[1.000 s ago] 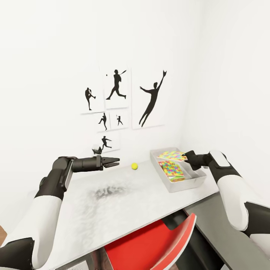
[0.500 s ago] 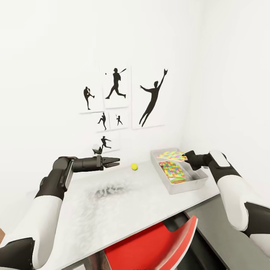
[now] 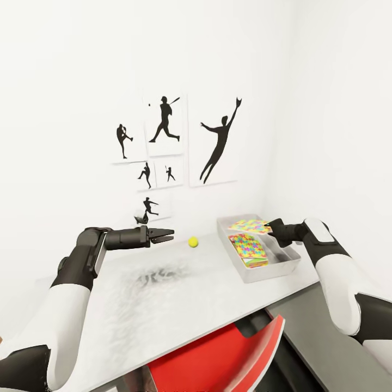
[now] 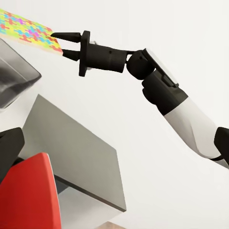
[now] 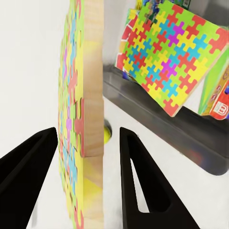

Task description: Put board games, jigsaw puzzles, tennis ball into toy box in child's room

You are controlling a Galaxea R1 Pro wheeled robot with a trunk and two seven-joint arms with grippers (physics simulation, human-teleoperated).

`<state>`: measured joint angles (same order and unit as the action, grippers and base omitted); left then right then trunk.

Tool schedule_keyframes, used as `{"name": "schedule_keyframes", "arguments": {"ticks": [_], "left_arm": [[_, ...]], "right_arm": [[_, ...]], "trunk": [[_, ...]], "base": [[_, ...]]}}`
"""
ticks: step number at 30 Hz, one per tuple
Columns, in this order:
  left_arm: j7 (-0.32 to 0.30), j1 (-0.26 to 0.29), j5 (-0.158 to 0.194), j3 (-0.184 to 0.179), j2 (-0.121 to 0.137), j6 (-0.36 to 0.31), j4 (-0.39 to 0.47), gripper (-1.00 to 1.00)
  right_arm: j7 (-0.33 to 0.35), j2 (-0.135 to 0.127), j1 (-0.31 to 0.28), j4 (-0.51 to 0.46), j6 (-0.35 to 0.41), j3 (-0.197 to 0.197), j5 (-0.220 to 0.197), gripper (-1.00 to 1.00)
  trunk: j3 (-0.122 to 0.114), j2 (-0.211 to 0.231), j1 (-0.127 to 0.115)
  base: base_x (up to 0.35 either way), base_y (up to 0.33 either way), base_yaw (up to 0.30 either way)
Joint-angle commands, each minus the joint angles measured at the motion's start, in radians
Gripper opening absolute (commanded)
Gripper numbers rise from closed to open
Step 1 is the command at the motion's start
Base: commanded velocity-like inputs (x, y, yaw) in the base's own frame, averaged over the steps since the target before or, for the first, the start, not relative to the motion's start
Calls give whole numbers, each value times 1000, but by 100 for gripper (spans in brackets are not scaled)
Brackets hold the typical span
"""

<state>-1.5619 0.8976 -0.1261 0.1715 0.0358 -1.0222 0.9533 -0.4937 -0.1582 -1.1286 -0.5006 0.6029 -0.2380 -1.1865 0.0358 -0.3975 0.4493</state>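
Head view: my right pincer (image 3: 269, 226) holds a jigsaw puzzle (image 3: 249, 225) by its edge, above the toy box (image 3: 283, 264) at the bench (image 3: 179, 294) corner. A second puzzle (image 3: 249, 245) lies inside on game boxes. My left pincer (image 3: 169, 234) hangs open, empty, near the tennis ball (image 3: 193, 242).

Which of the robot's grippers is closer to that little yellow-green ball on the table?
The left. The left gripper hovers just beside the tennis ball, apart from it. The right gripper is farther, over the toy box, holding a jigsaw puzzle.
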Motion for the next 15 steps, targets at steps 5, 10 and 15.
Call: {"name": "schedule_keyframes", "arguments": {"ticks": [5,10,15], "left_arm": [[-9,1,-10,2,0,-10,1,100],[-9,1,-11,2,0,-10,1,100],[-9,1,-12,2,0,-10,1,100]], "right_arm": [[-10,1,-1,-2,1,-3,-10,-100],[-9,3,-1,-2,-2,-2,-9,-100],[-11,8,1,-31,-9,-2,-4,-100]], "trunk": [[7,-3,1],[8,-3,1],[8,-3,1]], "base": [[2,-34,0],[0,-31,0],[0,-4,0]]}}
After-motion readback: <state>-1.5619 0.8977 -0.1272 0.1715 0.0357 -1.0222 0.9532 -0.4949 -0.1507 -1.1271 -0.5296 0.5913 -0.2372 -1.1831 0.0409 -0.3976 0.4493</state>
